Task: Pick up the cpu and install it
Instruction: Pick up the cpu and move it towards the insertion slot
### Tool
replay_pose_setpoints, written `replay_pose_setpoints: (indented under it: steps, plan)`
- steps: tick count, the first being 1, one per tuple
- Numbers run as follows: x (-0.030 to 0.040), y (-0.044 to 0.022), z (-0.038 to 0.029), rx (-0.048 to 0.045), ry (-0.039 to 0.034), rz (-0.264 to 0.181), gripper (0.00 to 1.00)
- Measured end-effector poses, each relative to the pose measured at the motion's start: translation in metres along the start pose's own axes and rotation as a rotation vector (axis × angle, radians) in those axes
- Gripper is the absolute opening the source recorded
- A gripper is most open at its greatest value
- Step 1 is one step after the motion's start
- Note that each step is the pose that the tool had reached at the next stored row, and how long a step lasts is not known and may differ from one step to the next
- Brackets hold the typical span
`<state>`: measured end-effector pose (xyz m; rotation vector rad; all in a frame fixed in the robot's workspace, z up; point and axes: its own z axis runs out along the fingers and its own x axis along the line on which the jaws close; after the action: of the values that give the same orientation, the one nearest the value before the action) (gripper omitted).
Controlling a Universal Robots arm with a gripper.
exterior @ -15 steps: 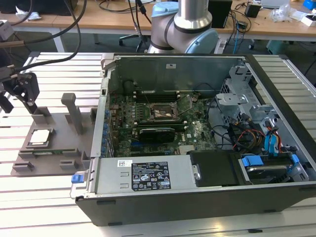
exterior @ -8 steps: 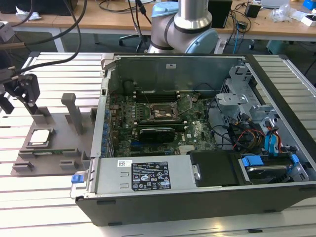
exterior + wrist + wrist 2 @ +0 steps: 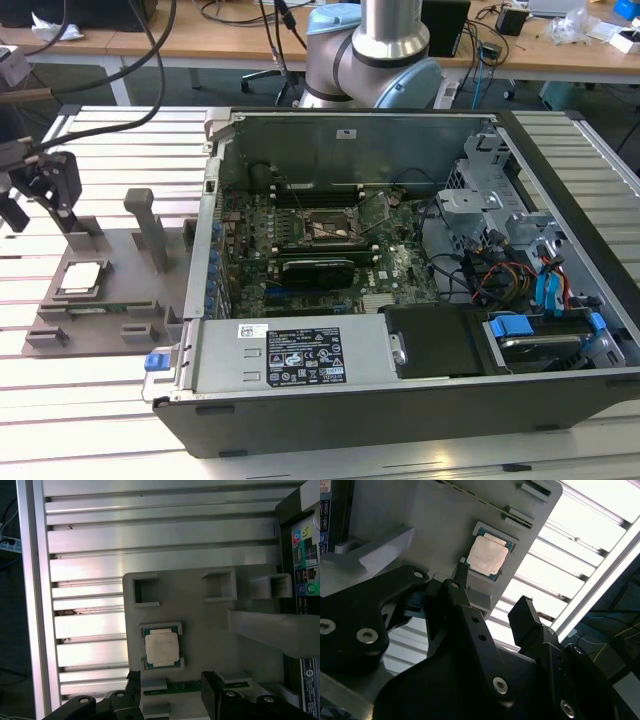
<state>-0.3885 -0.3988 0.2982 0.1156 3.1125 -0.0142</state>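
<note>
On the grey plastic tray (image 3: 125, 252), at the exterior view's left and outside the open computer case (image 3: 350, 150), the cpu (image 3: 80, 277) lies flat in its square recess with its metal top up. Nothing touches it. In both wrist views the chip sits beyond the fingertips of the gripper (image 3: 171, 682), whose two black fingers (image 3: 134, 682) stand spread with nothing between them. In the exterior view the gripper (image 3: 50, 188) hangs over the tray's far end, above the slatted aluminium table (image 3: 110, 135). I judge the step in hand to be the approach for the pick-up, with the grasp not yet made. Closing on so thin a part would call for centring the fingers over the chip, squaring them to its edges and going down level. The motherboard socket (image 3: 325, 232) lies well apart, inside the case.
</note>
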Motion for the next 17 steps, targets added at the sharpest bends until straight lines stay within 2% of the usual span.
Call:
replay_pose_setpoints:
  steps: [12, 17]
  plan:
    - [0.0001, 0.0001, 0.0045, -0.0001, -0.0002, 0.0, 0.6]
    - [0.0002, 0.0001, 0.0084, 0.0, -0.0001, 0.0, 0.6]
